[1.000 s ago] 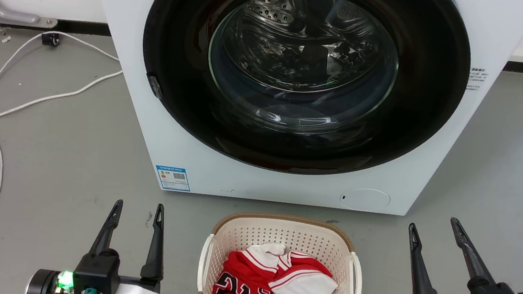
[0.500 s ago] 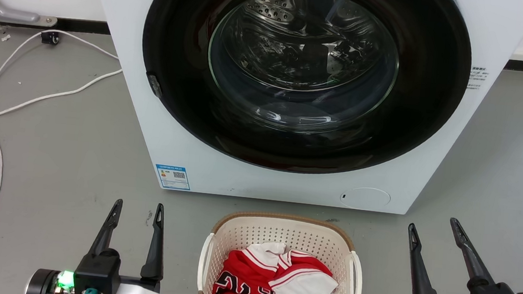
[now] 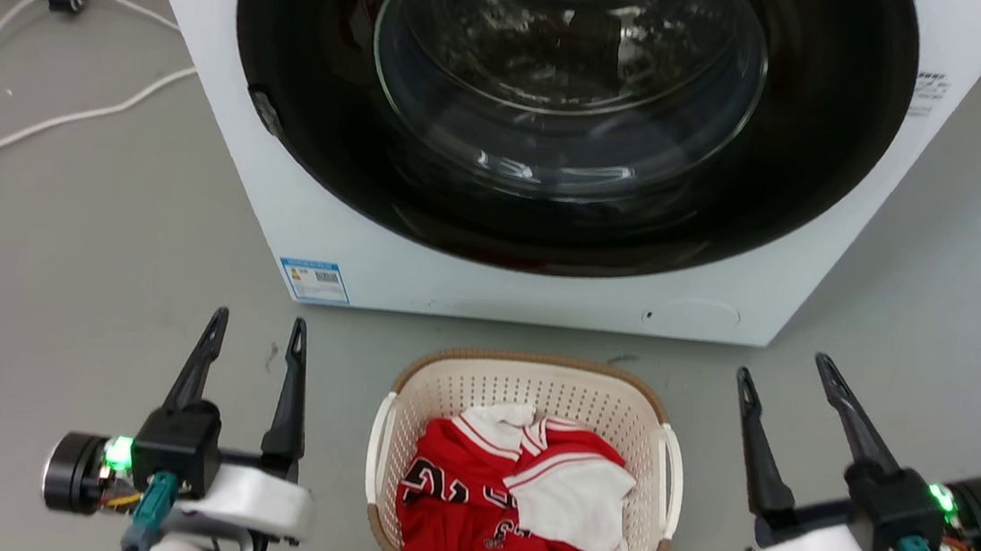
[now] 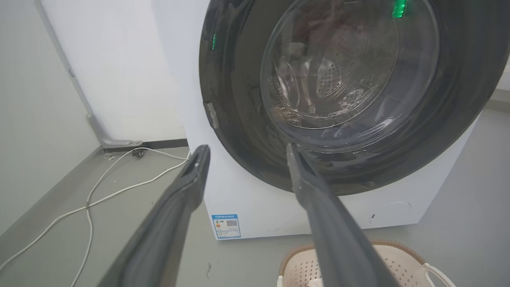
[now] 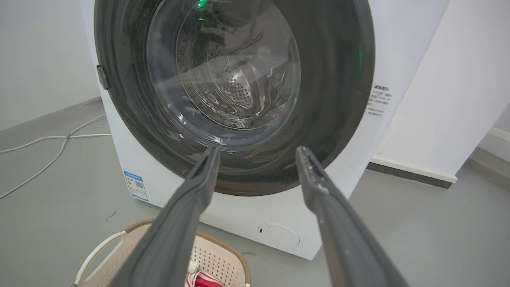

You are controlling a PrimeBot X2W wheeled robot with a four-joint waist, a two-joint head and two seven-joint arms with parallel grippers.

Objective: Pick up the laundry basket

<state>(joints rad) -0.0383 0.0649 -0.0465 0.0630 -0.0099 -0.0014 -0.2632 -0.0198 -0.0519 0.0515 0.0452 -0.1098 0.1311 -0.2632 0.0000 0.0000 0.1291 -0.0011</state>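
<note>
Left hand (image 3: 256, 329), right hand (image 3: 787, 376); agape

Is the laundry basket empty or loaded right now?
Loaded. The head view shows red and white clothing heaped inside the laundry basket, which sits upright on the floor.

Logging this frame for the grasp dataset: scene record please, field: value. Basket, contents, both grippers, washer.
basket: laundry basket on floor, upright, in front of washing machine
contents: red and white garment
left gripper: open, left of basket, not touching
right gripper: open, right of basket, not touching
washer door: shut
task state: basket not yet grasped
</note>
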